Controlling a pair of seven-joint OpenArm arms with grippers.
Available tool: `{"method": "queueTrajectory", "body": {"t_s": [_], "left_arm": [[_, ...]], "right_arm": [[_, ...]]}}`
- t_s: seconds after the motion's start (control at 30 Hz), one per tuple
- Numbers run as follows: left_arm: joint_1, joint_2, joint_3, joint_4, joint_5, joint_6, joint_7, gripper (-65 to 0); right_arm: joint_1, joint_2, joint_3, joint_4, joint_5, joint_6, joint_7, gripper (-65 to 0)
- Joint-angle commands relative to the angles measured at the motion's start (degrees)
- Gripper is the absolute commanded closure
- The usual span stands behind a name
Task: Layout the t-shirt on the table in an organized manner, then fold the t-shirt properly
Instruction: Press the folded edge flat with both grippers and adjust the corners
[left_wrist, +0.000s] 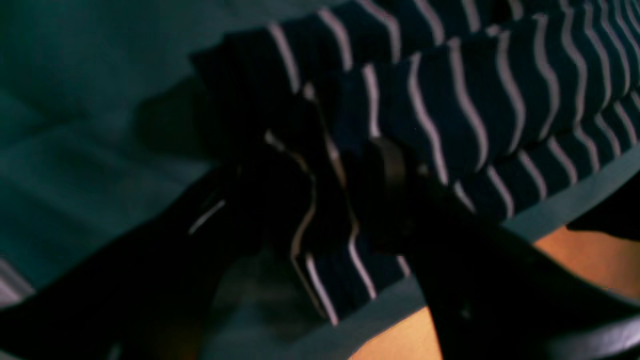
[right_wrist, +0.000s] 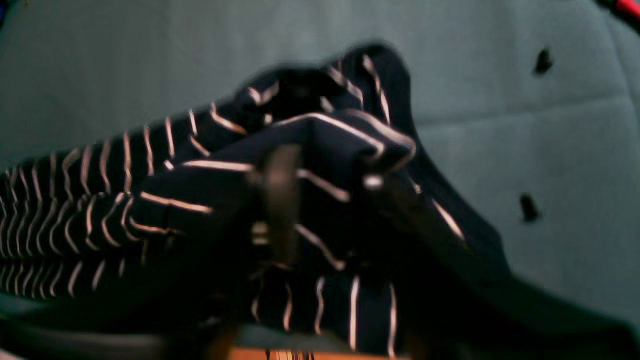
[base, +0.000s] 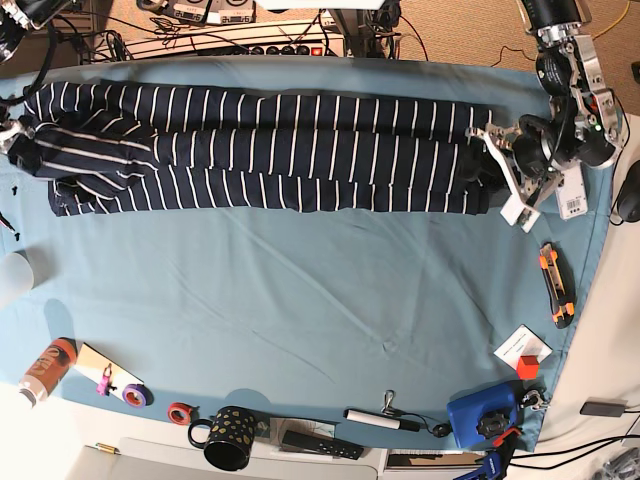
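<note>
Striped navy fabric of the t-shirt (base: 270, 150) is laid as a long, narrow folded band across the far part of the table (base: 300, 300), running from near the left edge to well short of the right edge. One end of the band is bunched into a rumpled lump at the left of the base view; the other end lies flatter at the right.

At the flatter end, the left gripper (left_wrist: 320, 200) is set over the shirt's edge. In the left wrist view, dark fingers (left_wrist: 395, 175) are seen on either side of a fold of striped cloth, with fabric lying between them. The cloth is not pinched; the jaws are parted.

At the bunched end, the right gripper (right_wrist: 325, 200) is seen at the left edge of the base view and in the right wrist view, where a hump of cloth is gathered around its fingers (right_wrist: 280, 195). The grip there cannot be judged; the picture is blurred.

Near the table's front edge, a black spotted mug (base: 225, 437) and a blue box (base: 482, 415) are placed. An orange utility knife (base: 553, 285) lies near the left arm.
</note>
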Motion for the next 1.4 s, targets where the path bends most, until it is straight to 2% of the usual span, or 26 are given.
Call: {"method": "queueTrajectory", "body": {"t_s": [0.0,0.17,0.23,0.3,0.53,0.67,0.8,0.97,1.23,1.3,1.37], "left_arm": [[0.0,-0.6,-0.2,1.1,-0.7,0.0,-0.8,-30.3],[0.3,-0.6,-0.2,1.1,-0.7,0.5,-4.0,-32.2],[0.3,-0.6,-0.2,1.1,-0.7,3.4,-5.6,-36.1],[0.3,-0.6,-0.2,1.1,-0.7,4.5,-5.8,-38.7],[2.3,-0.2,-0.2,1.1,1.3,11.8,-3.8,-38.9],[4.4,-0.1,0.0,1.1,-1.8,12.9,-2.6,-38.9],[5.2,0.7,0.0,0.6,-2.1,13.1,-2.6,-38.7],[5.2,3.0,0.2,-2.1,-6.4,13.0,-2.6,-33.2],[4.3,5.3,0.8,-3.6,-7.8,13.1,-4.1,-32.9],[3.5,5.6,0.8,-3.6,-7.4,13.1,-4.1,-26.7],[2.8,5.6,0.7,-3.6,-6.7,13.1,-4.1,-13.1]], "right_arm": [[0.2,1.8,0.3,0.9,1.3,0.0,1.0,-20.7],[0.4,1.9,0.3,0.9,1.4,0.0,1.0,-20.7],[0.4,1.9,0.3,0.9,1.3,0.0,1.0,-20.7],[0.4,1.9,0.3,0.9,1.3,0.0,1.0,-20.7],[0.4,1.9,0.3,0.9,1.3,0.0,1.0,-20.7],[0.5,1.9,0.3,0.9,1.4,0.0,1.0,-20.7],[0.5,1.9,0.3,0.9,1.4,0.0,1.0,-20.7],[0.5,1.9,0.3,0.9,1.4,0.0,1.0,-20.7],[0.6,1.9,0.3,0.9,1.4,0.0,1.0,-20.7],[0.7,1.8,0.3,0.9,1.4,0.0,1.0,-20.7],[0.7,1.8,0.3,0.9,1.4,0.0,1.0,-20.7]]}}
